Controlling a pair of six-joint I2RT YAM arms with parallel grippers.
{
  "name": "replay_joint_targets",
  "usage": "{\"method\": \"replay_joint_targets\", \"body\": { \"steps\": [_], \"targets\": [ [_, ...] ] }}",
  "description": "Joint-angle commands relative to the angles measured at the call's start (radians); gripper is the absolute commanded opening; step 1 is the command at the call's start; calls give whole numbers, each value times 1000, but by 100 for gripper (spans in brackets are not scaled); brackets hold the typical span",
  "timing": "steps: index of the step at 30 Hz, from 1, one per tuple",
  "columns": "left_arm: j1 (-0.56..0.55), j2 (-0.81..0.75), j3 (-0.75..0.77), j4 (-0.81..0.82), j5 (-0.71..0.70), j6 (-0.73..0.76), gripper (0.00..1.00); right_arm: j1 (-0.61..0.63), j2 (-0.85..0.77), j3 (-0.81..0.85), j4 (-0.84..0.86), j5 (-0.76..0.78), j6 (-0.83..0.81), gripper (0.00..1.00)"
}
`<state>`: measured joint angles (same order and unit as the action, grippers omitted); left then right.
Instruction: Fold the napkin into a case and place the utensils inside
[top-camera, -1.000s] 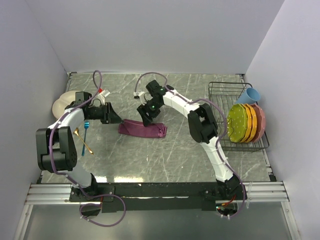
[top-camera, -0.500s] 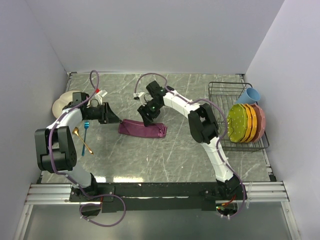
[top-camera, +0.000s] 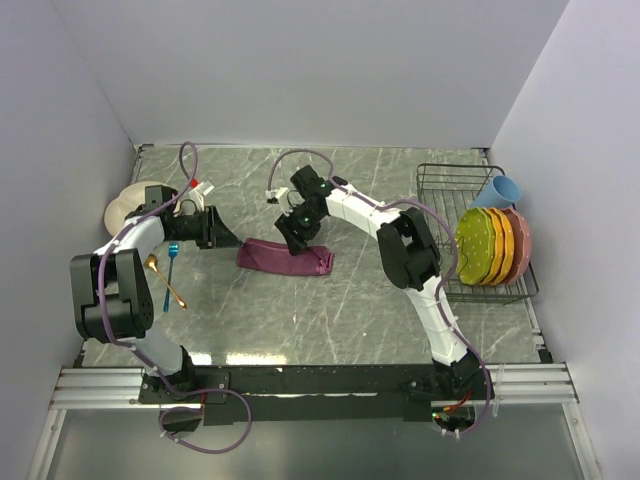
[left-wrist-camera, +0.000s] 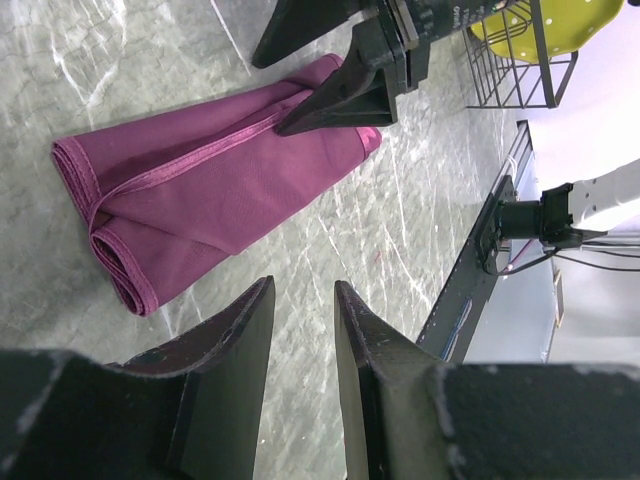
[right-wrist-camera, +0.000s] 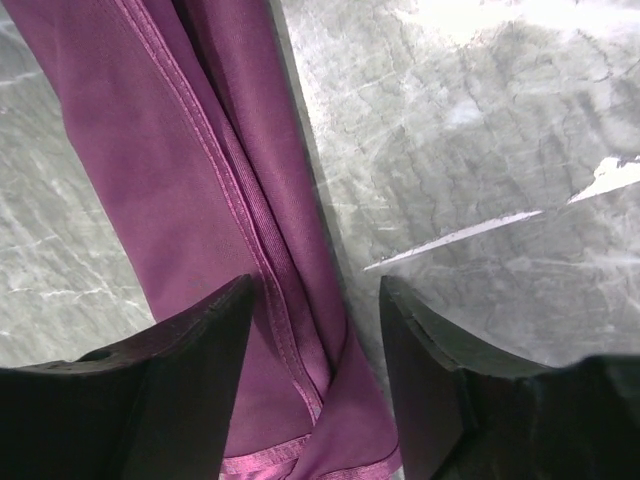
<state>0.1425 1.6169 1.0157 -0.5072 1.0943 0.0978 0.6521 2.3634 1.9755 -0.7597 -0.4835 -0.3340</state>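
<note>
The napkin (top-camera: 285, 258) lies on the table as a long narrow maroon strip, the case shape, its folded layers and hems plain in the left wrist view (left-wrist-camera: 210, 185). My right gripper (top-camera: 297, 240) points down onto its far long edge, near the right end. Its jaws stand open astride the folded edge (right-wrist-camera: 318, 290), one finger (right-wrist-camera: 200, 350) over the cloth (right-wrist-camera: 150, 150) and the other over bare table. My left gripper (top-camera: 226, 236) sits just left of the strip's left end, open a little with nothing between its jaws (left-wrist-camera: 300, 290). The utensils lie at the left: blue fork (top-camera: 171, 262), gold spoon (top-camera: 165, 282).
A cream plate (top-camera: 122, 207) sits at the far left behind the left arm. A wire dish rack (top-camera: 440, 180) with upright yellow, orange and pink plates (top-camera: 478, 245) and a blue cup (top-camera: 503, 188) stands at the right. White walls close in the table.
My right gripper's jaws have narrowed a little over the napkin's edge. The left arm has barely shifted. The napkin and utensils have not moved.
</note>
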Motion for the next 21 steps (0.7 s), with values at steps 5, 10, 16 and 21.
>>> {"method": "replay_joint_targets", "body": {
  "steps": [5, 10, 16, 21],
  "targets": [
    [8, -5, 12, -24, 10, 52, 36, 20, -18, -44, -89, 29, 0, 52],
    [8, -3, 8, -19, 4, 53, 37, 18, -29, -55, -93, 22, -14, 42],
    [9, -5, 4, -5, -1, 40, 37, 8, -32, -56, -90, 6, -22, 26],
    [11, -3, 4, -4, -7, 39, 37, 0, -29, -41, -95, -9, -17, 5]
  ]
}}
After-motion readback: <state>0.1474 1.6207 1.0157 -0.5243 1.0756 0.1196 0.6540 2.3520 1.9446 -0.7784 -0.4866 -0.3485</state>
